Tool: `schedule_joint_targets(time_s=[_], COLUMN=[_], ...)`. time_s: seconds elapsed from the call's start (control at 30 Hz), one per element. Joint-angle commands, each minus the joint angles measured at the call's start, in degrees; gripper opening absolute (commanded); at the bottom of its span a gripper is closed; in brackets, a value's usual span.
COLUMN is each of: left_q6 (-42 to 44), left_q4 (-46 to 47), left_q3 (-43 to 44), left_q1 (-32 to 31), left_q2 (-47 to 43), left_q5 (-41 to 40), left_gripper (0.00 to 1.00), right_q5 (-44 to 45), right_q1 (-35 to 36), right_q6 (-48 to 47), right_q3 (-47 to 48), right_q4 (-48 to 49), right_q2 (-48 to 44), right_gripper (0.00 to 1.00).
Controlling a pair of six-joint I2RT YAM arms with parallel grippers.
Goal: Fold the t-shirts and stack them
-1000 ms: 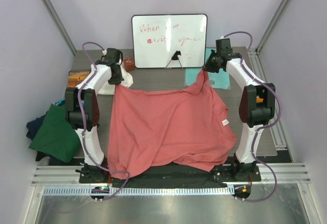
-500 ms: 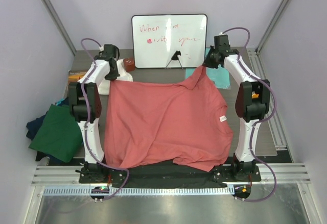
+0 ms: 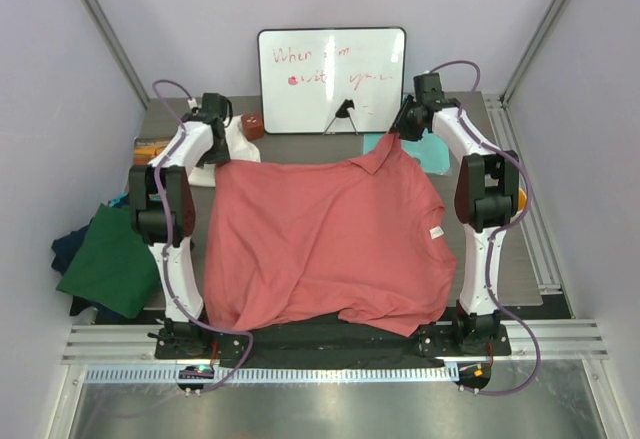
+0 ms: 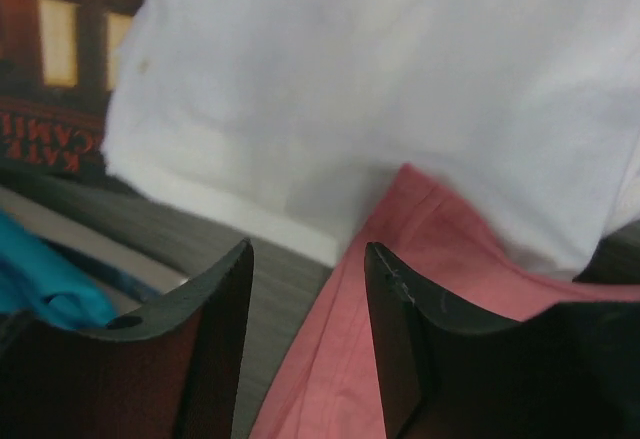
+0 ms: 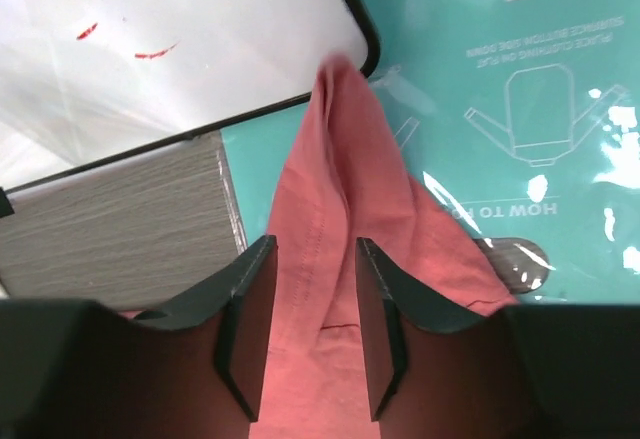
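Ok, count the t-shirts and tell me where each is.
3: salmon-pink one spread out in the middle; dark green one piled at far left; navy one beneath it. More may be hidden.

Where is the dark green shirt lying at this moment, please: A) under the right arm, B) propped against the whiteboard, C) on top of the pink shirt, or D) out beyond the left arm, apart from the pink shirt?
D: the green shirt lies to the outer side of the left arm, clear of the pink shirt spread between the two arms.

Large t-shirt [image 3: 325, 244] across table [image 3: 300, 147] centre, whiteboard [image 3: 332, 79] behind it, shirt pile [image 3: 108, 259] at left.
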Motion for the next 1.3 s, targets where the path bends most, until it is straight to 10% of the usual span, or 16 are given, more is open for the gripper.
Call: schedule_joint_targets(time_s=[0.0,0.37,1.27], left_q6=[-1.4,-7.4,-6.3], left_q4=[1.4,0.9,-0.9], left_q3=[-4.2,-20.2,-28.1], left_q1=[0.6,0.5,0.5], left_q2=[-13.8,-33.6,-39.1], left_q5=[-7.2,2.9,6.0], left_gripper=[0.51,0.51,0.47], right_q5=[8.7,-5.4,-2.4], right_q1=[-0.3,1.8,7.0], right_q6=[-2.3,-4.0,-4.3], right_q3=[-1.4,-8.3,-15.5], right_q4=[3.6,2.8,1.2], right_q2=[-6.9,-10.9,-6.4], right_gripper=[0.46,0.54,0.53])
